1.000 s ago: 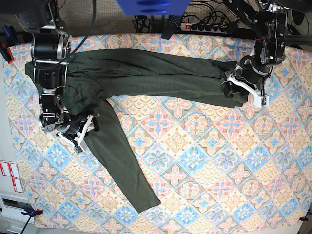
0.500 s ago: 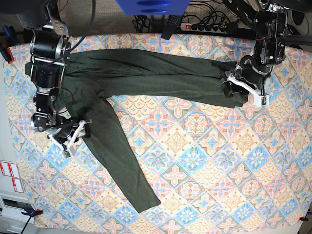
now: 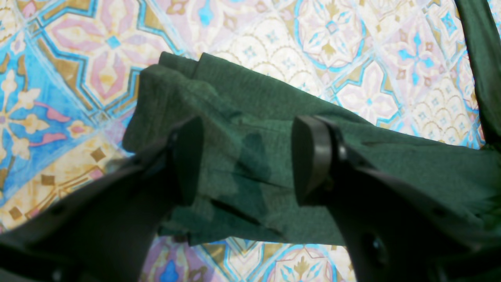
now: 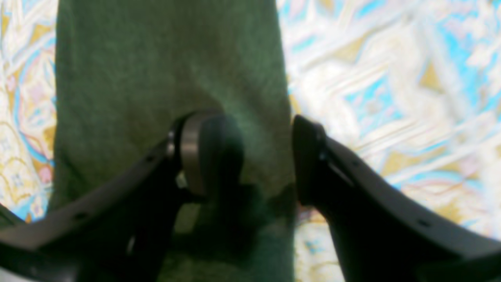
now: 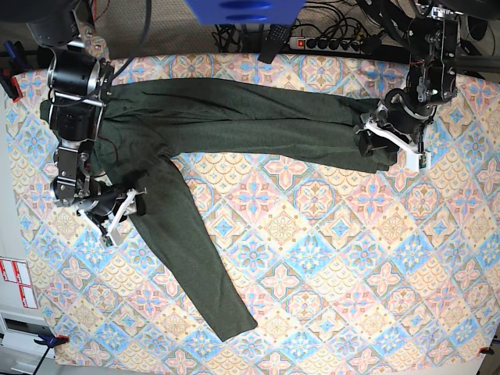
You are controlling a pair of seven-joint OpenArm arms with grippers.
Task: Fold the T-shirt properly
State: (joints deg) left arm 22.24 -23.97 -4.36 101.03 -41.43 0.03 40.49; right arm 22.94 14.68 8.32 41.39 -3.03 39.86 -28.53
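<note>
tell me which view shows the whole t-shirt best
The base view: the T-shirt lies spread across the table with both sleeves visible. The left wrist view shows only a bunched end, the right wrist view a blurred strip of fabric.

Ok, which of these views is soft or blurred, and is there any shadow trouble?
Right wrist view: blurred throughout, the T-shirt and patterned cloth smeared and washed out, the jaws dark. Left wrist view: sharper, fabric weave readable, jaws casting a shadow on the shirt between them. Base view: evenly lit, in focus, no glare on the cloth.
</note>
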